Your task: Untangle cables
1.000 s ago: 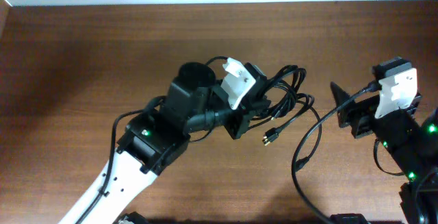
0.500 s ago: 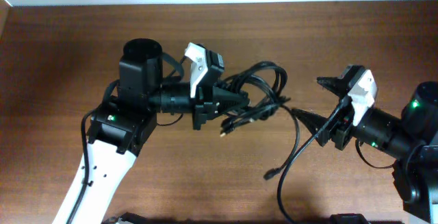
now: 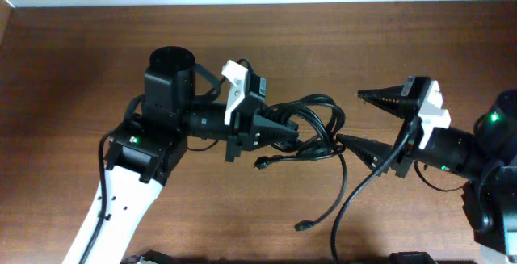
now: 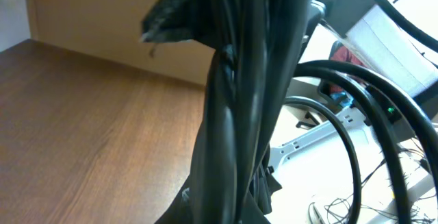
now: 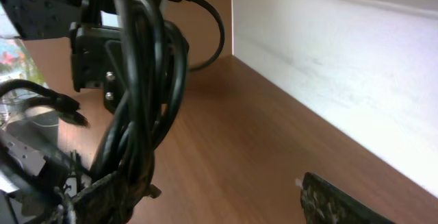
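Brown worktop (image 3: 73, 62) fills the frame; at centre the left end effector (image 3: 276, 128) stays clamped on the cables (image 3: 319, 111), holding them raised. We see the right end effector (image 3: 349, 117) has swung in from the right edge — spread wide, empty, just beside them — so we judge a pull-apart is near.

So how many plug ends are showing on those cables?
2. One plug end sits just below the left end effector; the other ends the strand drooping between both arms. More may be hidden inside the bundle.
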